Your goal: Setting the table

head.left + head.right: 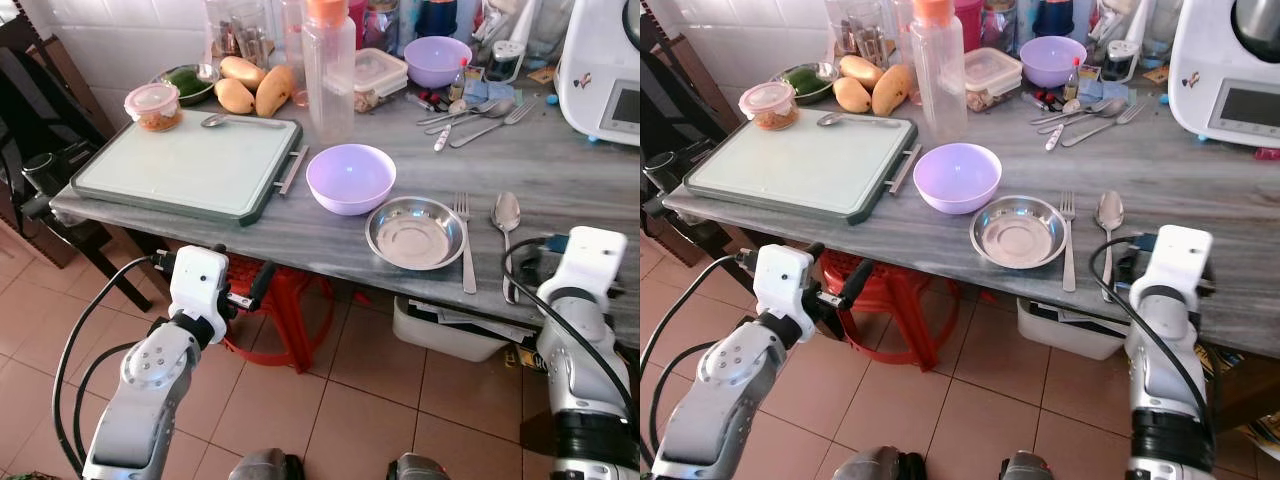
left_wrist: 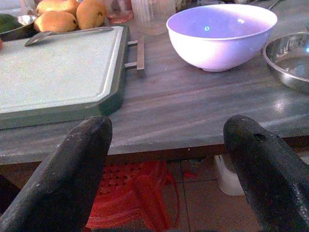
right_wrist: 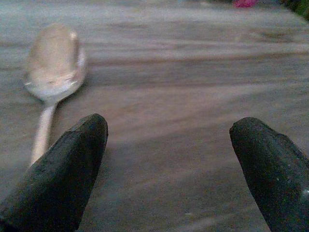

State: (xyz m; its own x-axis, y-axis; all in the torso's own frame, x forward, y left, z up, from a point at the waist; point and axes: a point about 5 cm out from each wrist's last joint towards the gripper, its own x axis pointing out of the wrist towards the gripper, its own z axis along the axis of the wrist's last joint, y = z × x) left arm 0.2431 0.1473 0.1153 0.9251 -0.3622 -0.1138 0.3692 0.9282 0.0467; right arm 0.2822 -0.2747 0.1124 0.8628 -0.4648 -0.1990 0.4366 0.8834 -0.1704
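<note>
A lilac bowl (image 1: 350, 177) stands on the grey table (image 1: 330, 245) near its front edge. To its right sit a shallow steel dish (image 1: 415, 232), then a fork (image 1: 466, 245) and a spoon (image 1: 506, 215), both lying lengthwise. My right gripper (image 3: 169, 159) is open and hovers low over the tabletop just right of the spoon (image 3: 50, 72), touching nothing. My left gripper (image 2: 169, 159) is open and empty. It hangs in front of and slightly above the table edge, facing the bowl (image 2: 219, 36) and the cutting board (image 2: 58, 67).
The green-rimmed cutting board (image 1: 190, 165) carries a spoon (image 1: 225, 120). Behind are mangoes (image 1: 250, 88), a lidded tub (image 1: 153, 105), a tall bottle (image 1: 328, 70), a second lilac bowl (image 1: 437, 60), loose cutlery (image 1: 480, 115) and a white appliance (image 1: 605, 70). Under the table are a red stool (image 1: 285, 300) and a white bin (image 1: 440, 330).
</note>
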